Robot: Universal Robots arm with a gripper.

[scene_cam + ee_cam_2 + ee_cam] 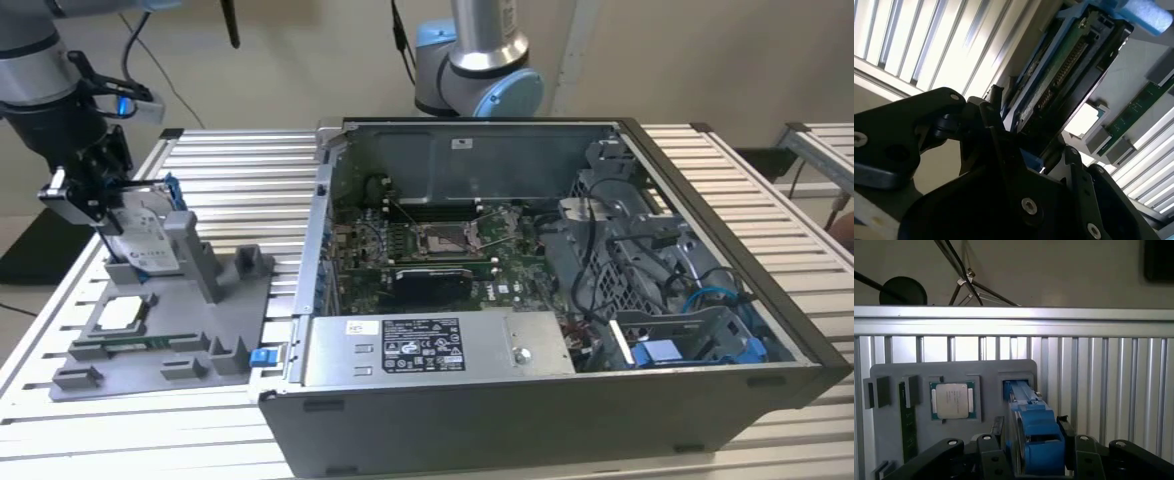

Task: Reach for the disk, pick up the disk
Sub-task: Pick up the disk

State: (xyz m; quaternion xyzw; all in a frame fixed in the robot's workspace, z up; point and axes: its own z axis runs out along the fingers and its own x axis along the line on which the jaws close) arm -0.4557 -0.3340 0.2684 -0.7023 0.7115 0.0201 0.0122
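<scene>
While the exterior view shows the gripper (96,205) over the disk (144,245), which stands on edge in a grey holder (200,320) on the worktop (240,170), its long axis points roughly upward. In the first wrist view the jaws are open around the disk's (1036,435) blue-framed flanks. In the second wrist view the disk (1064,65) runs straight away from the wrist. This looks like the grasp step, and lifting calls for a straight pull from the slot.
</scene>
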